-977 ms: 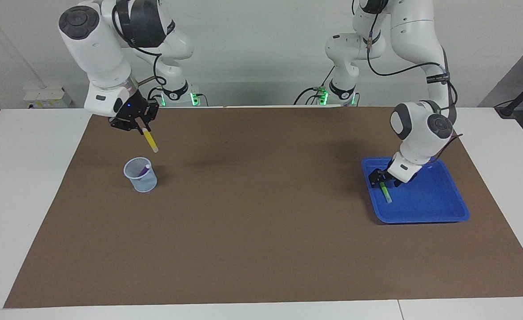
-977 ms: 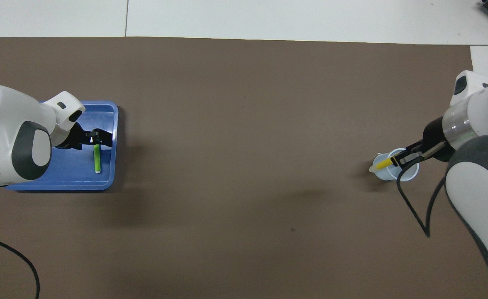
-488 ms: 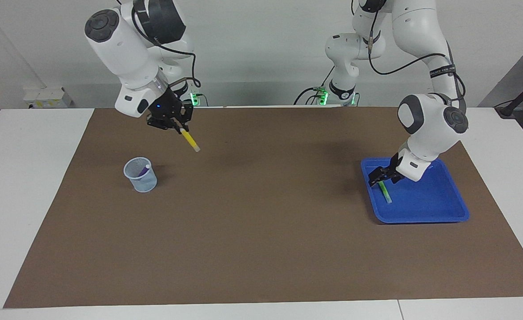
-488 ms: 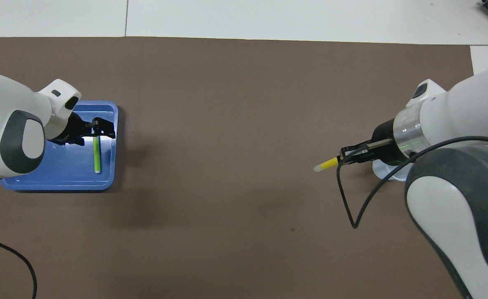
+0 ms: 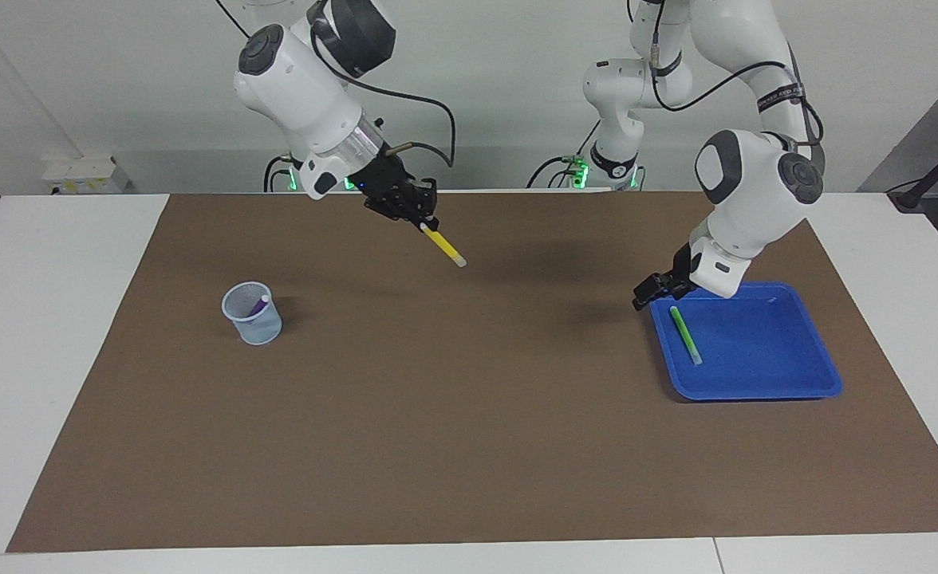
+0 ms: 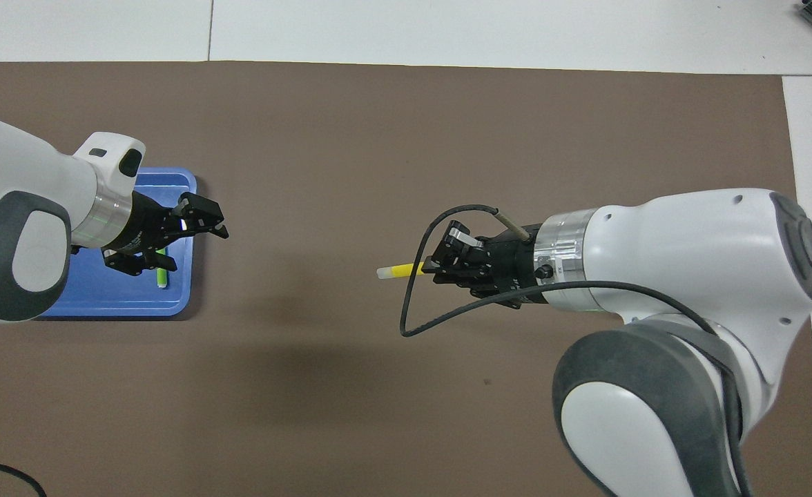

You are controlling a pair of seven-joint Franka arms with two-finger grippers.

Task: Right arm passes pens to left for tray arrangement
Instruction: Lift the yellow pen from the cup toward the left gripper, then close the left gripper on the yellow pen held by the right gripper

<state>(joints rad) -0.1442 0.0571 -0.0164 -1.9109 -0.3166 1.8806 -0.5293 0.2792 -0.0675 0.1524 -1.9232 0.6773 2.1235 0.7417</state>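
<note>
A robotics lab.
Two white arms bolted at a white counter [image 5: 54,335] under a brown mat [image 5: 469,414], bare wall, cabling, green status lights.

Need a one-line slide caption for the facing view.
Right gripper carries yellow pen toward open left gripper; green pen in tray.

Tray [image 5: 788,383] glossy blue plastic; mat [image 5: 469,446] matt brown paper; cup [image 5: 255,319] translucent plastic

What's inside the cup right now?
In the cup one purple pen leans against the wall, pale end up. Its lower part is only dimly visible through the plastic. In the overhead view the right arm covers the cup entirely.
</note>
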